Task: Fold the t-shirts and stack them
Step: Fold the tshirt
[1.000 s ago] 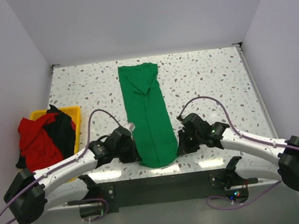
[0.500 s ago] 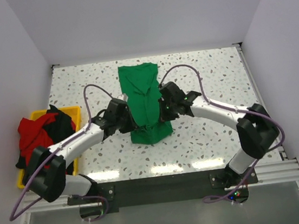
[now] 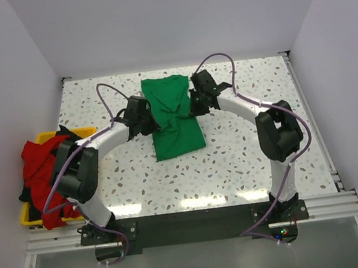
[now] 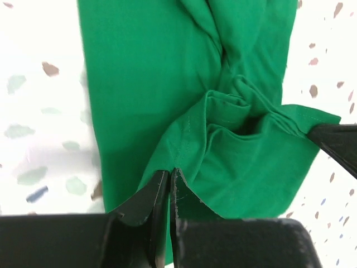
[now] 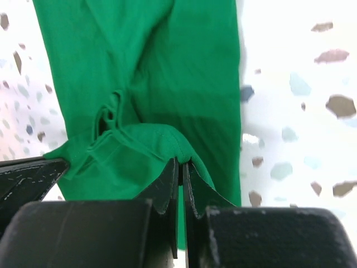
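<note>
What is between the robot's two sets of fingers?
The green t-shirt: its folded-over edge runs from the left fingers to the right fingers, both pinching it, shown in the top view.

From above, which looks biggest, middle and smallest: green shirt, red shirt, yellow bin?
1. Folded bright green cotton t-shirt.
2. Crumpled red t-shirt, nearly as big.
3. The yellow plastic bin: mostly hidden under clothes, so unsure.

Both arms outstretched, left gripper (image 4: 169, 177) and right gripper (image 5: 181, 166) pinched closed
</note>
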Robot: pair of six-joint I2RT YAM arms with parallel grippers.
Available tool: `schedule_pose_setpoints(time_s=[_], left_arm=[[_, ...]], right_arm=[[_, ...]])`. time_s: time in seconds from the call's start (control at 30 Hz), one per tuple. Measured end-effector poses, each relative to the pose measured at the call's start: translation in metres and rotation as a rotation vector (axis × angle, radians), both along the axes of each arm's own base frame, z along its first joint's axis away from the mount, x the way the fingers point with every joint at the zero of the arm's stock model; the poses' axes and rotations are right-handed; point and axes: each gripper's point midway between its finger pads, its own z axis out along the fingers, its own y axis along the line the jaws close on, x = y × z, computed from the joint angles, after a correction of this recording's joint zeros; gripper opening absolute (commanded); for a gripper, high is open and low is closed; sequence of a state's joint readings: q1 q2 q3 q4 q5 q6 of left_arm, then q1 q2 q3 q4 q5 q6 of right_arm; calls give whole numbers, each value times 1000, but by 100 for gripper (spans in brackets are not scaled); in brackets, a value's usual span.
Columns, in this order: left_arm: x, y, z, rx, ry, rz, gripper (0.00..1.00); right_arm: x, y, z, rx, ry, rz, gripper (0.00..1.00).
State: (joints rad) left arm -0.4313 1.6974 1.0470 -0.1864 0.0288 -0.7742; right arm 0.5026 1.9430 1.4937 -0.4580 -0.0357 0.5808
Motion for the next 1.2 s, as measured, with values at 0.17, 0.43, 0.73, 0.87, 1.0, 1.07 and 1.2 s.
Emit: schedule_pose_setpoints(time_s=[0.17, 0.43, 0.73, 0.87, 1.0, 1.07, 1.2], left_arm=[[21, 10, -5, 0, 2, 41, 1], [40, 15, -4, -5, -5, 64, 2], [61, 18, 1, -18, -23, 70, 2], [66, 22, -7, -9, -11, 66, 27], [68, 27, -11, -2, -7, 52, 59], [70, 31, -10, -4, -11, 52, 68], [73, 38, 1, -18, -37, 57, 68]], right_arm=[[25, 2, -4, 4, -8, -12, 0], [38, -12, -15, -17, 17, -34, 0], [61, -8, 6, 0, -32, -34, 0], [71, -6, 0, -7, -31, -25, 15], [77, -9, -10, -27, -8, -18, 35], [78, -14, -12, -38, -3, -14, 47], [79, -24, -12, -58, -3, -17, 54]])
